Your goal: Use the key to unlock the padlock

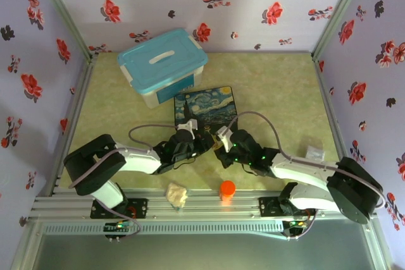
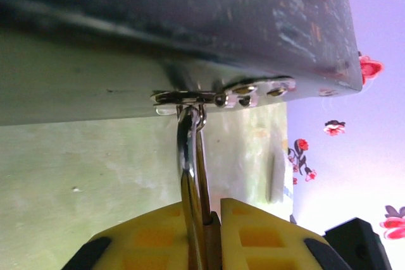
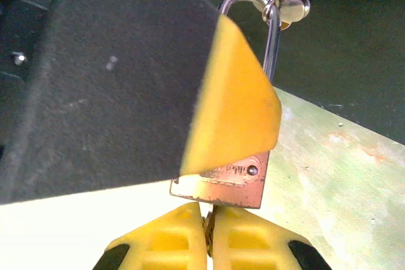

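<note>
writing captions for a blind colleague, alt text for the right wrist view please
The right pincer, shut on the key, meets the underside of the brass padlock. A second yellow pad covers the lock's upper body, and its silver shackle hangs from a hasp above.

No word, number or brand can be read anywhere. The small brass-gold rectangular metal padlock (image 3: 226,188) carries faint stamped marks on its broad face, beside a round rivet, too blurred to make out. Just behind the padlock, the flat dark tin box (image 1: 207,102) bears a painted swirling blue night sky, a picture rather than lettering.
</note>
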Controlling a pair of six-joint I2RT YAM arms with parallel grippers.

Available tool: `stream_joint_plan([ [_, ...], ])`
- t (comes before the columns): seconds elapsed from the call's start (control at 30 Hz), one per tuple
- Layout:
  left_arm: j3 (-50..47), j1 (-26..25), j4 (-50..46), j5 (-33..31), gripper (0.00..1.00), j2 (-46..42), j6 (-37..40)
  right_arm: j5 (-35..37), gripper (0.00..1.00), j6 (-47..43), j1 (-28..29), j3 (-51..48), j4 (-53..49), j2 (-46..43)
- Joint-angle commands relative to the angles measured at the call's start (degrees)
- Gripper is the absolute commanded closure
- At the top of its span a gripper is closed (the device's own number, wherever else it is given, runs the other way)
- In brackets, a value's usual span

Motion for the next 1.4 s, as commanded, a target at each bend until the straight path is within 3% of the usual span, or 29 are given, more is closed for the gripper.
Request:
stream_joint_plan([
  [0.0, -0.4, 0.3, 3.9, 1.5, 1.0, -1.9, 0.1, -8.9, 0.96, 4.1, -3.3, -1.8, 6.2, -2.7],
  [0.13, -1.0, 0.3, 3.7, 2.2, 0.95, -1.5, 0.5, -15.6, 0.97, 8.8, -7.1, -4.9, 12.8, -3.1],
  [0.43, -1.1, 0.4, 4.1, 2.5, 0.79, 0.7, 1.1, -17.4, 0.97, 10.0, -7.6, -5.0, 13.3, -1.9],
  [0.53, -1.0, 0.4, 5.1, 2.5, 0.69, 2.2, 0.9, -18.3, 0.97, 10.7, -7.6, -4.7, 13.8, -0.8],
  [0.6, -1.1, 0.4, 6.3, 2.8, 0.81, 3.0, 0.7, -18.1, 0.97, 11.0, -7.6, -4.7, 14.6, -0.1],
  [0.67, -1.6, 0.5, 8.0, 2.8, 0.82, 3.9, -0.1, -17.8, 0.97, 10.9, -7.6, -4.6, 14.7, 0.7],
  [0.73, -1.9, 0.4, 9.4, 2.9, 0.71, 4.8, -0.9, -17.4, 0.97, 11.1, -7.6, -4.6, 14.6, 1.2],
  [0.8, -2.0, 0.4, 10.8, 3.4, 0.75, 5.7, -1.2, -17.4, 0.97, 12.3, -7.6, -5.2, 16.4, 1.7],
  [1.03, -2.8, 0.4, 12.0, 3.0, 0.75, 6.9, -1.5, -19.5, 0.97, 15.8, -8.2, -6.0, 20.7, 4.6],
  [1.13, -3.1, 0.5, 10.9, 2.8, 0.63, 6.6, -1.1, -20.4, 0.97, 16.5, -8.6, -6.3, 21.7, 6.2],
  [1.37, -3.6, 0.4, 7.5, 0.7, 0.55, 4.1, 0.7, -22.5, 0.97, 19.1, -9.0, -6.9, 24.8, 7.3],
])
